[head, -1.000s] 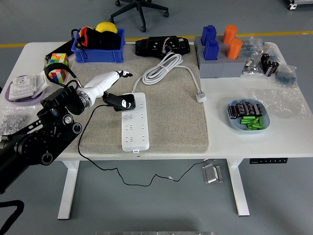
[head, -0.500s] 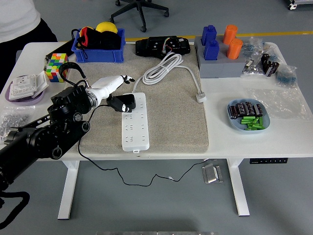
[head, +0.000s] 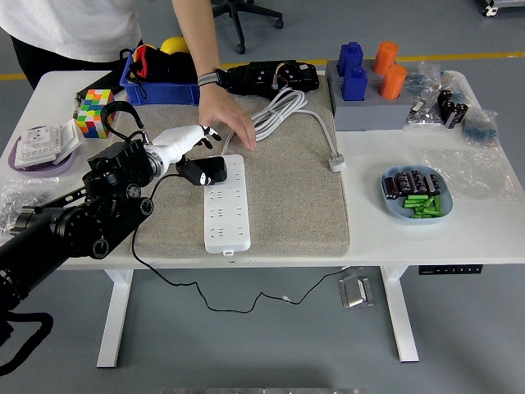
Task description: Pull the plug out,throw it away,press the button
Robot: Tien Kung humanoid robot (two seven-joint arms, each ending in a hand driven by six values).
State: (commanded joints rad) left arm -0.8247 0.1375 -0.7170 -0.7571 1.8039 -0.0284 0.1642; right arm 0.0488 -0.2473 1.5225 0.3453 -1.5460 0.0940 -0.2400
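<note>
one white left hand [head: 184,139] hovers with fingers loosely spread, holding nothing, just above and left of the black plug [head: 203,171]. the plug sits in the top socket of the white power strip [head: 226,203] on the grey mat [head: 312,205]. best to close around the plug body and pull straight up. a person's hand [head: 228,121] reaches in over the mat just beyond.
</note>
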